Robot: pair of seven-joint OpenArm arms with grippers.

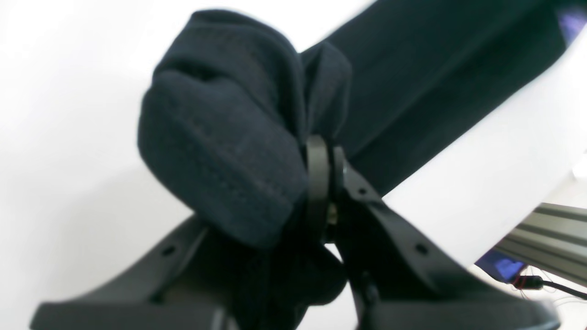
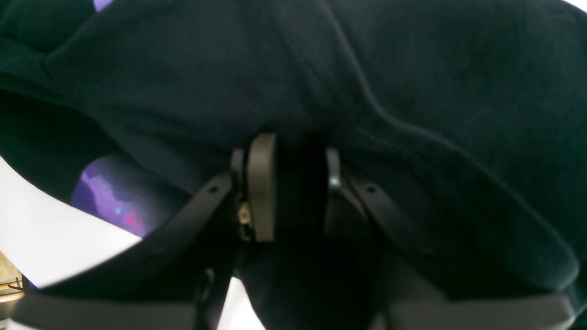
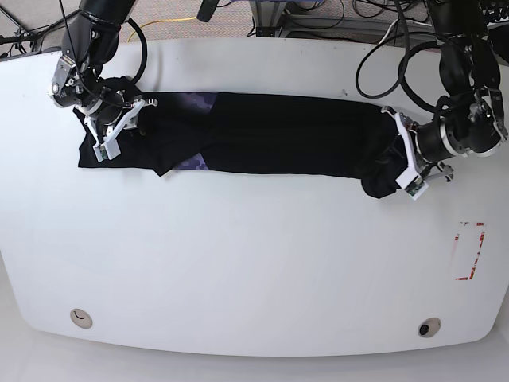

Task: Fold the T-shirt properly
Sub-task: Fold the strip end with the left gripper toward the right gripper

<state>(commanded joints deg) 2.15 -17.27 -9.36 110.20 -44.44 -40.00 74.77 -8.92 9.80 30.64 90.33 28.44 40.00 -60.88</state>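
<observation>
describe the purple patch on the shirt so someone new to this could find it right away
On the white table a long black T-shirt lies stretched between the two hands. The purple patch sits on its lower edge, near the right hand. Another shows on the upper edge of the black cloth, also near that hand.

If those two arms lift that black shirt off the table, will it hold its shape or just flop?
Probably flop. The soft black cloth T-shirt already bunches into rounded folds where the left gripper pinches it, and it lies under the right gripper. Stretched between both, the unsupported middle would likely sag. It looks light.
</observation>
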